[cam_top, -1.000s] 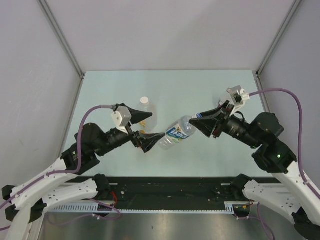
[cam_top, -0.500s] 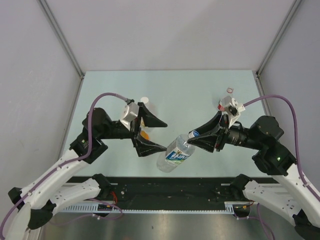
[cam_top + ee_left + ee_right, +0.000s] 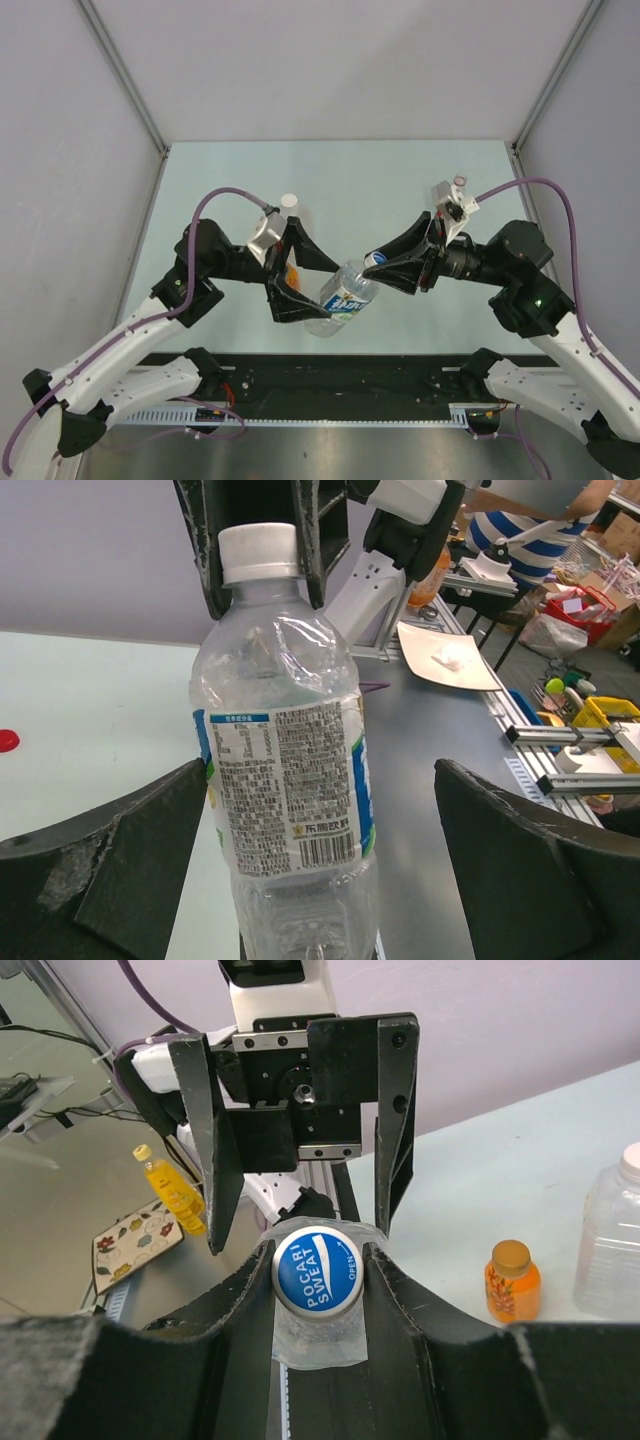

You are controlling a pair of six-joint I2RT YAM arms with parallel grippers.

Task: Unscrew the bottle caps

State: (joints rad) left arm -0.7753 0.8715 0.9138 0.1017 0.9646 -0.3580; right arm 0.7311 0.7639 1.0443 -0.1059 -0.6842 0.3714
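A clear bottle with a blue-and-white label hangs tilted in the air between my arms. My right gripper is shut on its cap, whose blue top reads POCARI SWEAT and whose side is white. My left gripper is open, its jaws straddling the bottle's lower body. In the left wrist view the bottle sits close to the left finger, with a wide gap to the right finger. A loose red cap lies on the table.
A large clear bottle with a white cap stands behind my left gripper and shows at the right edge of the right wrist view. A small orange bottle stands beside it. The table's near edge and a black rail lie below the held bottle.
My right gripper carried the bottle by its cap to the left. My left gripper stayed wide open and turned to straddle its body.
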